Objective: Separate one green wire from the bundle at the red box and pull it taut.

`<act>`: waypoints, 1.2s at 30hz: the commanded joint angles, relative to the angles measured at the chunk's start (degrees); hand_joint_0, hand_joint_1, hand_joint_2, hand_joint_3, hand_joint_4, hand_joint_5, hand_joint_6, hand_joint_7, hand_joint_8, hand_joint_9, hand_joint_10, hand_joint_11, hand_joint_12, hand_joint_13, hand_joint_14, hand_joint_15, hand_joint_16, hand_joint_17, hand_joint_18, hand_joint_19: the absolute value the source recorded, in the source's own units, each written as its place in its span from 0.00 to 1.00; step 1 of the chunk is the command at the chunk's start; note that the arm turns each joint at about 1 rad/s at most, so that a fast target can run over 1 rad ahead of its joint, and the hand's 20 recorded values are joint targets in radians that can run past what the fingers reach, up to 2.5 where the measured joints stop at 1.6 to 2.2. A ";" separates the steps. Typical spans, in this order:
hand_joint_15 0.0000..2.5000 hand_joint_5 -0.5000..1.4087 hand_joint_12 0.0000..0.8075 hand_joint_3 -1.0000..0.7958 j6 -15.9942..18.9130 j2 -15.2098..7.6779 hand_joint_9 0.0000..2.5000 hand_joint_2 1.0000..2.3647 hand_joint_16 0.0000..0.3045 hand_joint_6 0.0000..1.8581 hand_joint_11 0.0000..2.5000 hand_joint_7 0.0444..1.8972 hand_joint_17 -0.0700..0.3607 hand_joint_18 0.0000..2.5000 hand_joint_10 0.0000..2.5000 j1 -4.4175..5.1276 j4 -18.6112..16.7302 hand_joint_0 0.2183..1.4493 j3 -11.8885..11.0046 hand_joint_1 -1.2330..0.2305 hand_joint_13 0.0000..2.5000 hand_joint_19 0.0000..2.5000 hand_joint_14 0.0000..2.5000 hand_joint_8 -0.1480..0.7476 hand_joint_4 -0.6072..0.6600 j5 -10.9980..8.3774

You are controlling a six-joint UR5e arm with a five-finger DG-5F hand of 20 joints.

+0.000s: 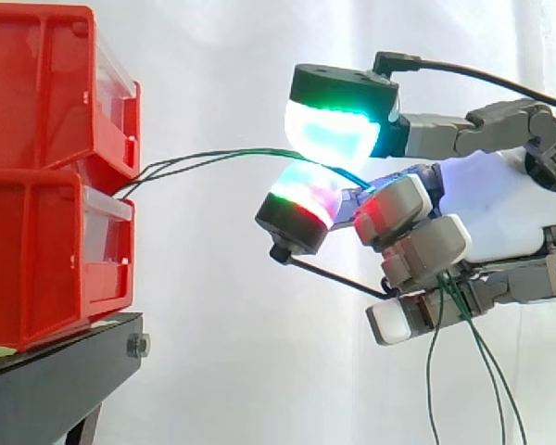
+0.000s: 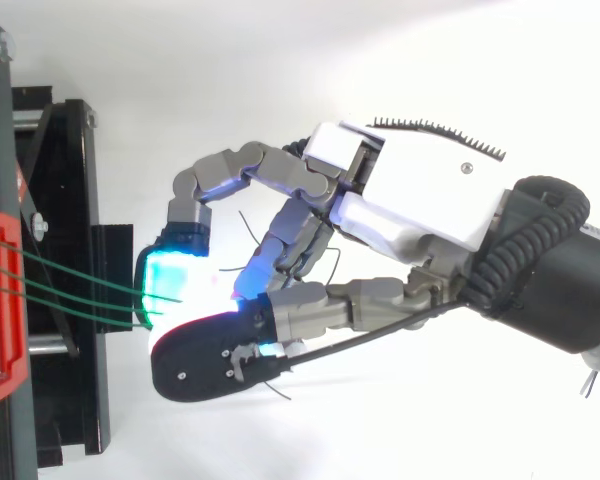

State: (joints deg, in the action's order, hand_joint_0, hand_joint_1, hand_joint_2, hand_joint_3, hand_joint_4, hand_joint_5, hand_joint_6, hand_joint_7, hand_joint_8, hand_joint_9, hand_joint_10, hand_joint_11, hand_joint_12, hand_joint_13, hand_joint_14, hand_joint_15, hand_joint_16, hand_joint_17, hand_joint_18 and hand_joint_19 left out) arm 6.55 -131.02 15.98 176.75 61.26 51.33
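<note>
Red bins [image 1: 46, 176]: two, stacked one on the other, out ahead of the hand [image 2: 410, 200], of which there is one. Green wires [image 1: 232, 153]: three, counted in the top view between the bins and the hand; three strands also hang below the hand. Black stand [image 1: 46, 389]: one, under the bins.

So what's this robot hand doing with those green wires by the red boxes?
A robot hand has several green wires pinched between two of its glowing fingertips. The wires run from between the stacked red boxes on the left across to the hand, and their loose ends hang below it. They arc gently rather than running straight, so nothing is pulled taut yet, and no single wire looks separated from the others.
</note>
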 commanded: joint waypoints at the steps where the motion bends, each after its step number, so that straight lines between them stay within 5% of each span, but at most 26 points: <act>1: 0.46 0.18 0.43 0.34 0.04 -0.02 0.56 0.01 0.16 0.48 0.45 0.57 0.42 0.38 0.01 0.02 0.08 0.37 0.00 0.26 0.58 0.26 0.01 0.43 0.47 0.00; 3: 0.46 0.18 0.42 0.28 0.04 -0.02 0.56 0.00 0.16 0.48 0.45 0.57 0.42 0.38 0.01 0.02 -0.01 0.36 0.00 0.25 0.58 0.26 0.01 0.44 0.50 0.00; 7: 0.45 0.18 0.43 0.28 0.04 -0.02 0.56 0.00 0.17 0.48 0.44 0.55 0.43 0.39 0.01 -0.07 0.08 0.28 0.00 0.29 0.59 0.26 0.01 0.44 0.51 0.00; 16: 0.46 0.18 0.44 0.28 0.04 -0.02 0.58 0.00 0.17 0.47 0.44 0.57 0.43 0.39 0.01 0.02 0.08 0.27 0.00 0.40 0.60 0.27 0.01 0.45 0.51 0.00; 36: 0.45 0.19 0.46 0.28 0.04 -0.02 0.58 0.00 0.18 0.46 0.43 0.58 0.45 0.40 0.01 -0.07 0.43 0.23 0.00 0.38 0.60 0.26 0.01 0.46 0.52 0.00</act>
State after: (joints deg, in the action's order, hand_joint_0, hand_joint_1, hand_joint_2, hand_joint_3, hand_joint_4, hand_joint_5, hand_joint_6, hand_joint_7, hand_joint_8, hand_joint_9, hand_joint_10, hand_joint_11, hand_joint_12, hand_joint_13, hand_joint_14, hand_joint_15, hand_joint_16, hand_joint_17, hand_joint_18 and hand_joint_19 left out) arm 6.59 -131.02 15.95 177.19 61.26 51.33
